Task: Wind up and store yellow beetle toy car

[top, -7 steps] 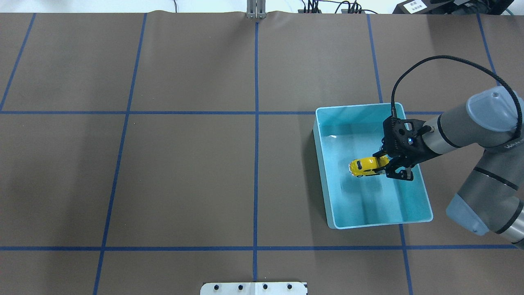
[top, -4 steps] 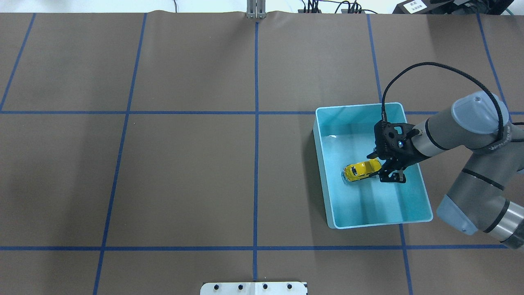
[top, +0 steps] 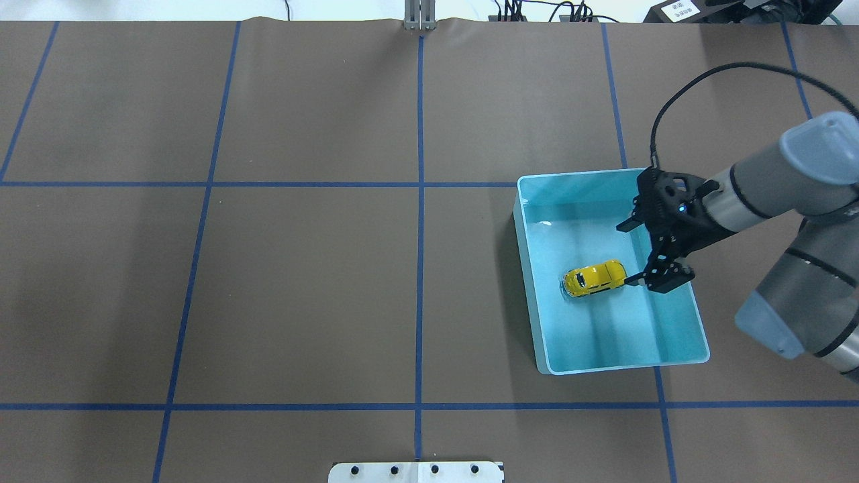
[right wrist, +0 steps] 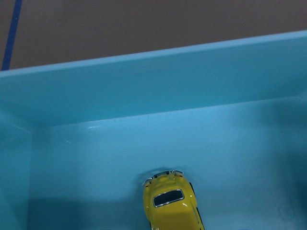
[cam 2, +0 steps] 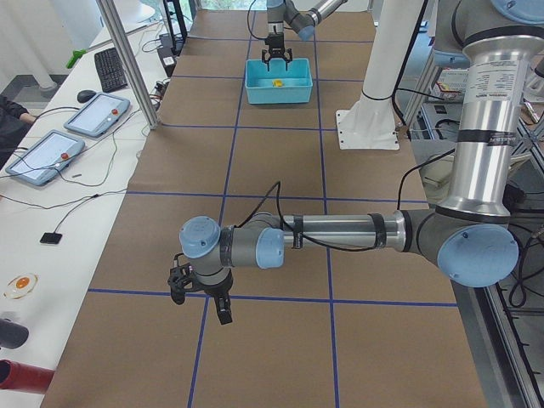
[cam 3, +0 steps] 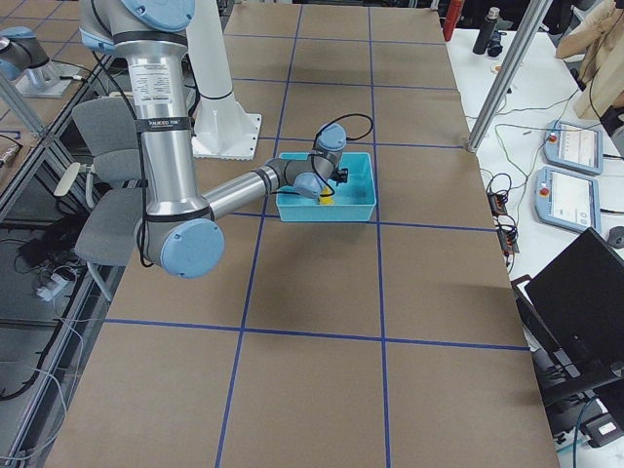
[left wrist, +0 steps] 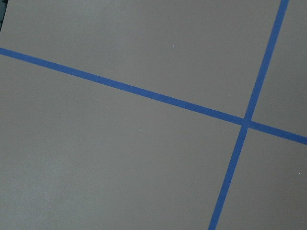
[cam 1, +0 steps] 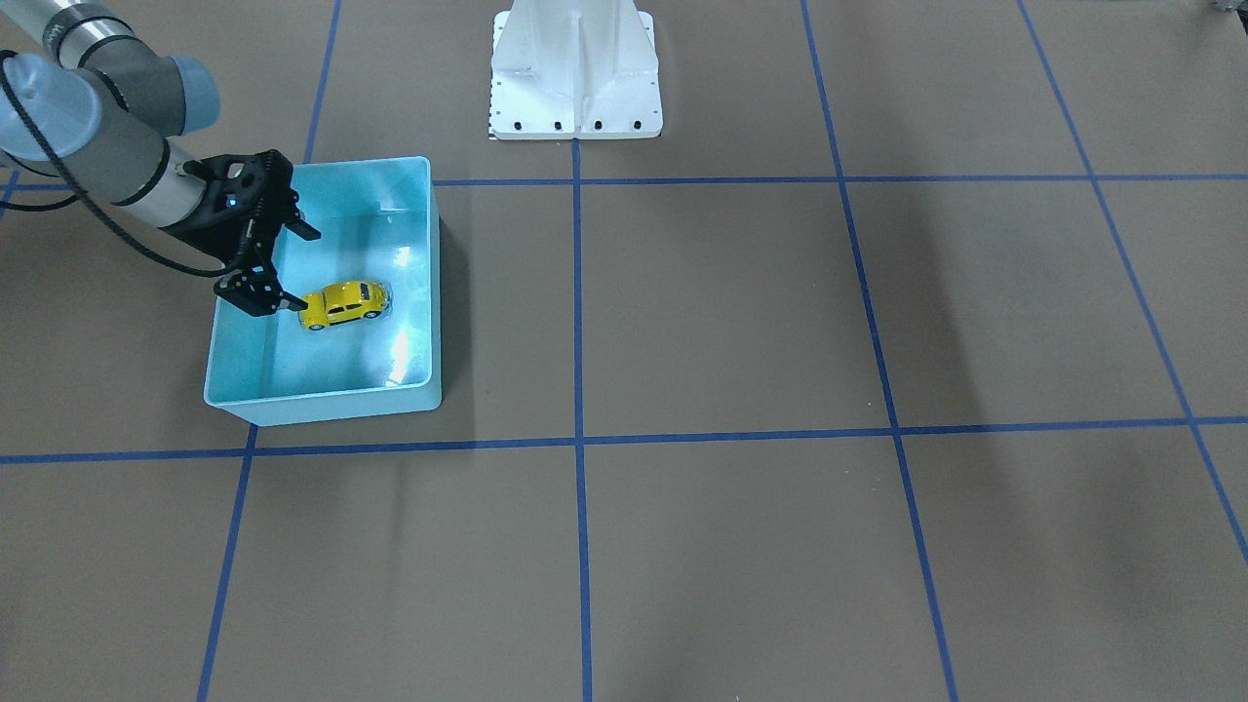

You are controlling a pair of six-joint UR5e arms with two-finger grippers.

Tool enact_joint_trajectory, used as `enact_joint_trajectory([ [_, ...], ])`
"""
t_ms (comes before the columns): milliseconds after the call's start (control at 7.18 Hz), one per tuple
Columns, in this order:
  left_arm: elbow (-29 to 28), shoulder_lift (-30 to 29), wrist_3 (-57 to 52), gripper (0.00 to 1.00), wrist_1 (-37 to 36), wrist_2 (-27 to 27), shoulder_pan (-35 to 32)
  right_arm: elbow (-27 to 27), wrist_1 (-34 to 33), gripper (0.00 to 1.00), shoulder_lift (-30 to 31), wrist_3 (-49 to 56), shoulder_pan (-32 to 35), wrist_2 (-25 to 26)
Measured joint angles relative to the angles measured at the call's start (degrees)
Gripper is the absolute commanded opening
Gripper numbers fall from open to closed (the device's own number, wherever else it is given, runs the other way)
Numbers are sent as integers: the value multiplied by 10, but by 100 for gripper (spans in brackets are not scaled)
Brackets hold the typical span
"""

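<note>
Looking pretty much done: car [top: 595, 278] sits on the bin [top: 624, 366] floor just ahead of my right pincer [top: 633, 253], which is spread wide, holding nothing. Can't tell if it's wound. Guess all that's left is backing out.

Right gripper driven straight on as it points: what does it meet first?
Probably the glossy yellow beetle toy car just ahead of the right gripper; failing that, the light blue plastic bin's floor.
</note>
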State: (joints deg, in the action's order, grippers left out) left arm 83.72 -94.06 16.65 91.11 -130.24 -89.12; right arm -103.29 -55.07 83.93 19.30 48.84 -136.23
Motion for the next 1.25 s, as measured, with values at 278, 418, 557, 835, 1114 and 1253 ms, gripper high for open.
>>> enact_joint_trajectory([
  [278,1,-1,1,100,0,-3,0,1,-3,100,58,1,107,-83],
  [418,2,-1,0,100,1,-4,0,9,-4,100,102,1,159,-96],
  [557,2,-2,0,100,1,-4,0,37,-11,100,139,0,214,-97],
  [835,2,-4,-2,100,2,-5,0,108,-99,100,147,-2,314,-51],
  [1114,2,-4,-3,100,2,-5,0,145,-232,100,117,-31,362,19],
  [1253,2,-4,-3,100,2,-5,0,154,-274,100,94,-55,369,38],
])
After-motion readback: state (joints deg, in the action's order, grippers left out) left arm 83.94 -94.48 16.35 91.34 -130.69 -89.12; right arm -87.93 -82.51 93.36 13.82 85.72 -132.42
